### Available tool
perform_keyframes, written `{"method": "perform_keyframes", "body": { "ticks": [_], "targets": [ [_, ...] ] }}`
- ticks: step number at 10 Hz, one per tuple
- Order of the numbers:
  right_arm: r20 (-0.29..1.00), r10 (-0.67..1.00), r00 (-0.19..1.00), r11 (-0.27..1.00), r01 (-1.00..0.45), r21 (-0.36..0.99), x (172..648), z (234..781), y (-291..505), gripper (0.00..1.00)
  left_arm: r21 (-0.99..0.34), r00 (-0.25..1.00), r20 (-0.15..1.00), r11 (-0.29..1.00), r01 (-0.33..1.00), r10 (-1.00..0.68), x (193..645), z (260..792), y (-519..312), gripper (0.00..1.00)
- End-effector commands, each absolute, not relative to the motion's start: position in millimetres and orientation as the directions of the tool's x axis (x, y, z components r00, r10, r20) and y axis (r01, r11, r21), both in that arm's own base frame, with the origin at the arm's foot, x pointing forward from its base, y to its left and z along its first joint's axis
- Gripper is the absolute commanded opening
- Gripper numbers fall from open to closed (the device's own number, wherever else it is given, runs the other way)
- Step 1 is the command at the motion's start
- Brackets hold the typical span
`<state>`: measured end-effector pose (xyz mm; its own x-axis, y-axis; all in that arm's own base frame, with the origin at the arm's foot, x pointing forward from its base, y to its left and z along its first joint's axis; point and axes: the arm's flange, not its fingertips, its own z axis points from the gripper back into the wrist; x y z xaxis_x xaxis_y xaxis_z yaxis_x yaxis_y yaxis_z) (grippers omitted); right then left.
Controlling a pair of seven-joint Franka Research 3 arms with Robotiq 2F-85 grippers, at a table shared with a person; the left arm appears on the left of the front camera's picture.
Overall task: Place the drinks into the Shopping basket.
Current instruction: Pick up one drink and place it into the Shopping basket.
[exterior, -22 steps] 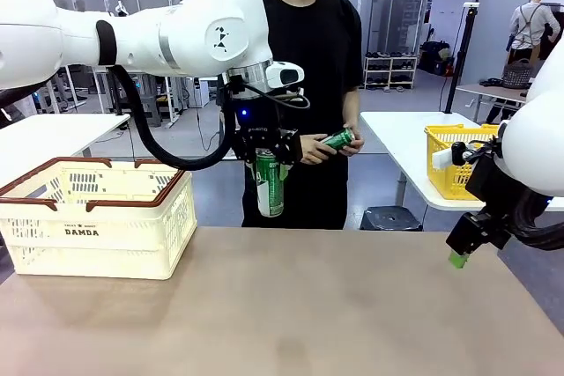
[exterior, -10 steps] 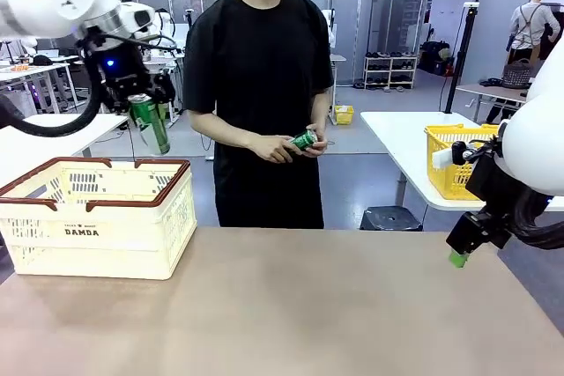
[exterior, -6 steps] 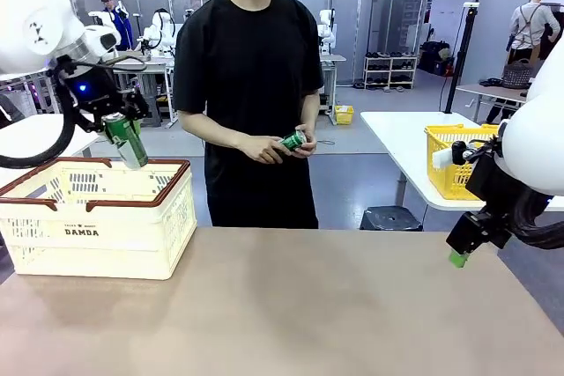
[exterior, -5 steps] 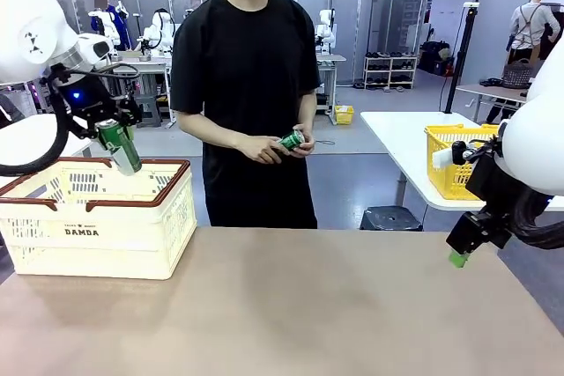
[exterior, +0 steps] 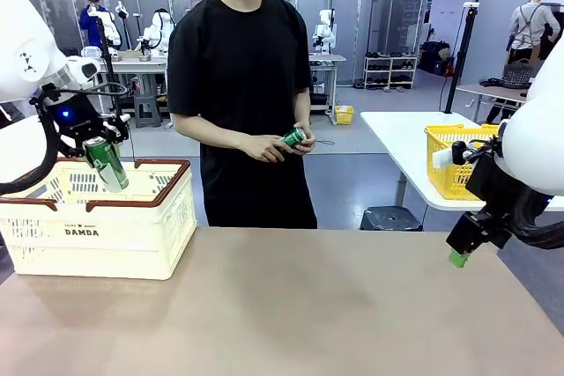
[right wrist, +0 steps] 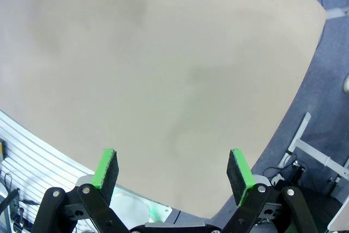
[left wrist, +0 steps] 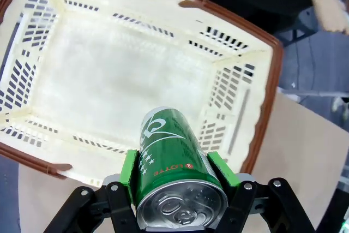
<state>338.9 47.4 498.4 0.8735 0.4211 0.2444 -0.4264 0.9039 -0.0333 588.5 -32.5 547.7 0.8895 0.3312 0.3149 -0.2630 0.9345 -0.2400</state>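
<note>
1. The left fingers (exterior: 97, 149) (left wrist: 129, 172) are clamping a green drink can (exterior: 107, 165) (left wrist: 174, 162) between their green pads, gripping it near its silver top.
2. In the front view the can is hanging tilted, its long axis slanting, with the silver top pointing up toward the left arm and the base pointing down and to picture right, into the Shopping basket (exterior: 132, 204) (left wrist: 272, 80).
3. In the left wrist view the can's top is facing the camera and its base is pointing toward the basket's cream floor, close to one long wall. Whether it is touching anything there cannot be told.
4. The basket is sitting at the left end of the surface (exterior: 308, 305) (right wrist: 163, 53), its "DAMDA" side facing the robot.
5. The right fingers (exterior: 456, 259) (right wrist: 106, 170) are standing wide apart, gripping nothing, and hovering over the surface's right edge.
6. The person at the far side is holding a second green can (exterior: 293, 137) in both hands (exterior: 264, 149) at waist height, lying roughly sideways, well apart from the basket.
</note>
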Motion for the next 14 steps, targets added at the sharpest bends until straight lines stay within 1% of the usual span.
{"method": "perform_keyframes", "body": {
  "ticks": [1,2,4,6,7,10,11,12,13,14],
  "targets": [
    [0.244,0.424,0.872,0.902,-0.431,-0.027,337,497,47,1.0,-0.28,0.891,0.277,0.917,-0.284,0.36,610,552,-24,0.61],
    [0.244,0.424,0.872,0.902,-0.431,-0.027,337,497,47,1.0,-0.277,0.899,0.254,0.917,-0.285,0.356,617,547,-22,0.61],
    [0.244,0.424,0.872,0.902,-0.431,-0.027,337,497,47,1.0,-0.223,0.922,0.224,0.937,-0.268,0.317,628,532,-16,0.61],
    [0.244,0.424,0.872,0.902,-0.431,-0.027,337,497,47,1.0,-0.168,0.952,0.192,0.964,-0.206,0.237,632,522,-8,0.61],
    [0.244,0.424,0.872,0.902,-0.431,-0.027,337,497,47,1.0,-0.223,0.918,0.227,0.935,-0.276,0.325,623,517,-20,0.61],
    [0.244,0.424,0.872,0.902,-0.431,-0.027,337,497,47,1.0,-0.223,0.918,0.227,0.935,-0.276,0.325,623,517,-20,0.61],
    [0.244,0.424,0.872,0.902,-0.431,-0.027,337,497,47,1.0,-0.207,0.931,0.204,0.942,-0.263,0.304,626,510,-18,0.61],
    [0.244,0.424,0.872,0.902,-0.431,-0.027,337,497,47,1.0,-0.097,0.934,0.255,0.968,-0.231,0.249,637,513,-22,0.61],
    [0.244,0.424,0.872,0.902,-0.431,-0.027,337,497,47,1.0,-0.05,0.94,0.298,0.986,-0.159,0.167,649,512,-14,0.61],
    [0.244,0.424,0.872,0.902,-0.431,-0.027,337,497,47,1.0,-0.057,0.945,0.308,0.994,-0.098,0.111,656,508,-4,0.61]
  ]
}}
